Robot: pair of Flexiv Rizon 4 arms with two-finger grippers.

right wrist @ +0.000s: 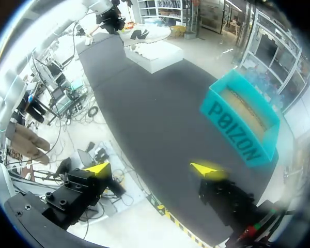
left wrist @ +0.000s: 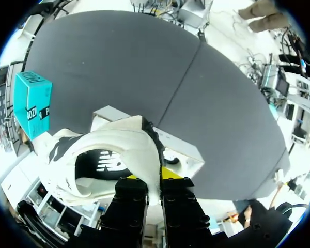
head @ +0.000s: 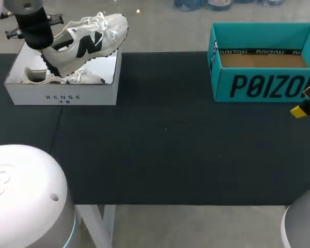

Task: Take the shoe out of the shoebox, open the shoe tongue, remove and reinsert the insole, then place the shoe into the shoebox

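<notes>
The left gripper [left wrist: 160, 174] is pinching the heel of the white shoe [left wrist: 113, 150]. Its two fingers are pressing on the heel collar from both sides, and one yellow tip is showing just beside the fabric. The shoe is hanging tilted over the open white shoebox [head: 62, 94], with its toe pointing away from the left arm. From the head view one cannot tell if the sole is touching the box rim. A second white shoe [head: 72, 78] is lying inside this box, which is standing at the far left of the black table [head: 165, 150].

The right gripper [right wrist: 152, 169] is spread wide and is holding nothing. It is hovering at the table's right side, near the open teal box [head: 263, 85], which is standing well apart from the white shoebox.
</notes>
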